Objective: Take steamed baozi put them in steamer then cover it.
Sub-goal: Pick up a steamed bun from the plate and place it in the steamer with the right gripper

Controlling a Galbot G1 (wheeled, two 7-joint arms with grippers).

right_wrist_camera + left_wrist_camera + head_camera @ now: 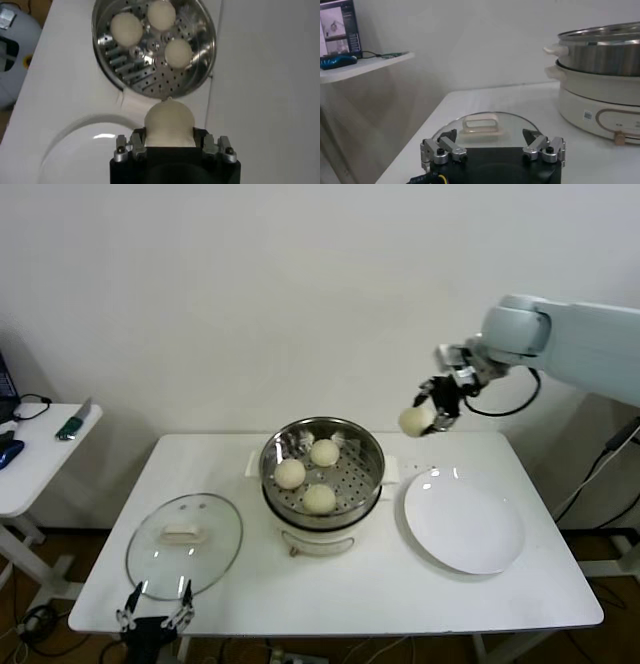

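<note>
Nearest the head camera: left gripper [155, 616] waiting low at the table's [540, 604] front edge, fingers spread, just before the round clear glass lid with cream handle [184, 542]. Higher and farther: right gripper [432, 410] clenching the fourth off-white round dough bun [414, 421] aloft between the empty flat white plate [463, 522] and the shiny perforated steel steamer basket [369, 446] holding three buns. Best lowered over the bare perforated patch, releasing only when close. Right arm reaching in raised, wrist angled down
</note>
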